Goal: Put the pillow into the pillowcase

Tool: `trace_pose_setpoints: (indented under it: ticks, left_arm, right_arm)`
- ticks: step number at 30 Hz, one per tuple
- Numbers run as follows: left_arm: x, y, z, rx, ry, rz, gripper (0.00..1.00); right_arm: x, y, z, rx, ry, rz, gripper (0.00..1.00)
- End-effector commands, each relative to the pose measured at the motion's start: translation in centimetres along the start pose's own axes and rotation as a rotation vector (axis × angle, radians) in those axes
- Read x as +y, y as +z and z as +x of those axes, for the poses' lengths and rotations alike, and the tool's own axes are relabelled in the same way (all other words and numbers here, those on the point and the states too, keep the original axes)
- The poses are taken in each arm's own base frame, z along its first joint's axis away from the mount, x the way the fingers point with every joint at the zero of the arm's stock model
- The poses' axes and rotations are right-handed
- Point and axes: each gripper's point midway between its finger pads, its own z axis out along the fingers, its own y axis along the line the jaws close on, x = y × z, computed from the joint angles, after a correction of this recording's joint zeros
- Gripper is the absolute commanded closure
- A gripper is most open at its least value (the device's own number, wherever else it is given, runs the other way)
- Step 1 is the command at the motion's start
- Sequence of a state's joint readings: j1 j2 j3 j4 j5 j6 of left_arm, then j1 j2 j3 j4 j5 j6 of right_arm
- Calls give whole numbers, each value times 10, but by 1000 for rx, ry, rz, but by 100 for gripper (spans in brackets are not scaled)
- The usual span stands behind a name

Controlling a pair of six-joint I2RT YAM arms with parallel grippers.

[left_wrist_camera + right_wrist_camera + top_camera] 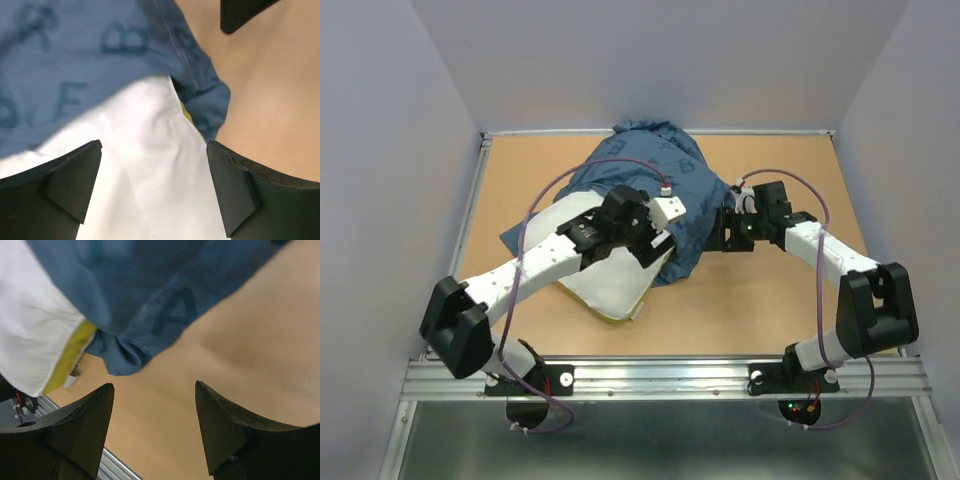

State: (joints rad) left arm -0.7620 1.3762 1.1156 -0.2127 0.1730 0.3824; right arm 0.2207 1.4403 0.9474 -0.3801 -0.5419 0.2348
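Pillow (612, 292) on table (770, 300), far part inside the pillowcase (660, 170), near end sticking out toward the arm bases. Left gripper (154, 146) sits directly above the exposed pillow, with the pillowcase mouth just ahead of its fingers and bare table ahead-right. Right gripper (153, 386) is above bare table, right of the bundle, with a pillowcase corner ahead and the pillow edge ahead-left.

Table (790, 300): flat tan board, metal rail (660, 375) along the near edge, pale walls (660, 60) on three sides.

On it:
- Pillowcase (695, 195): blue, crumpled, running from the middle of the far edge to the centre.
- Pillow (610, 290): white with a yellow-green edge band, left of centre. Far part is covered by the blue fabric; near corner is exposed, resting on the board.
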Motion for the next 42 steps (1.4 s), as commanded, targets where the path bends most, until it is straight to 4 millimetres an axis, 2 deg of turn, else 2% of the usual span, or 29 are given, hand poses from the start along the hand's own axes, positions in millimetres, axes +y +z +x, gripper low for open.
trace_pose_setpoints:
  ticks: [1,4,7,10,11,12,14,15,17,18,20,21,23,24,26,27,28,29,30,31,32,34,35,36,37,39,40,41,42]
  left_arm:
    - [-19,21,37,138,-51,-24,1]
    - [-25,38,28,126,-47,-46,1]
    - [-23,57,39,186,-39,-85,1]
    - [-21,73,65,273,-49,-122,1]
    - [-17,78,79,321,-44,-152,3]
    - [-17,81,85,340,-50,-151,7]
    - [-13,83,94,368,-77,-169,17]
    - [-13,86,97,373,-97,-151,32]
    - [-13,88,94,364,-129,-130,48]
    - [-13,89,87,344,-145,-106,70]
    - [-15,90,78,319,-158,-79,93]
    - [-12,90,69,297,-170,-73,100]
    - [-15,88,54,254,-210,-15,100]
    - [-16,87,43,222,-227,12,100]
    - [-15,85,34,202,-244,43,100]
    - [-17,85,32,202,-251,51,100]
    - [-15,85,26,191,-255,52,100]
    - [-14,84,26,196,-267,60,100]
    - [-11,84,22,185,-293,52,100]
    - [-5,83,18,172,-310,43,100]
    - [3,83,17,163,-335,29,100]
    - [17,82,4,131,-366,1,100]
    - [24,82,-2,114,-387,-19,100]
    - [34,84,-4,107,-402,-42,100]
    - [44,82,-20,69,-409,-60,100]
    - [60,85,-36,17,-467,-100,100]
    - [80,79,-56,-40,-487,-142,100]
    - [90,79,-69,-81,-518,-165,100]
    - [103,76,-81,-119,-535,-208,100]
  right_arm:
    - [-21,18,13,4,81,60,28]
    - [-38,31,24,29,145,80,28]
    - [-42,38,30,39,179,54,28]
    - [-41,47,34,47,207,13,26]
    - [-43,54,34,43,210,-3,25]
    - [-44,57,35,41,220,-5,24]
    - [-48,66,36,45,249,-9,24]
    - [-50,73,41,62,276,-22,24]
    - [-53,82,42,62,296,-35,24]
    - [-54,88,41,52,316,-47,24]
    - [-56,93,40,32,328,-57,24]
    - [-59,98,44,43,354,-53,25]
    - [-62,103,44,33,359,-57,30]
    - [-62,104,45,32,370,-62,34]
    - [-60,108,43,21,377,-84,50]
    - [-56,108,36,2,365,-117,64]
    - [-51,107,32,-4,368,-136,71]
    - [-42,101,24,-21,344,-176,89]
    - [-36,97,21,-32,332,-193,98]
    - [-31,91,17,-44,317,-207,100]
    - [-14,77,5,-77,267,-255,99]
    - [0,64,2,-87,212,-288,99]
    - [12,57,1,-85,181,-309,99]
    - [31,43,0,-78,145,-357,99]
    - [45,35,-1,-78,102,-389,99]
    - [84,23,9,-26,12,-464,99]
    - [105,11,11,-33,-75,-508,99]
    - [131,5,29,39,-113,-568,100]
    - [144,0,38,74,-128,-604,100]
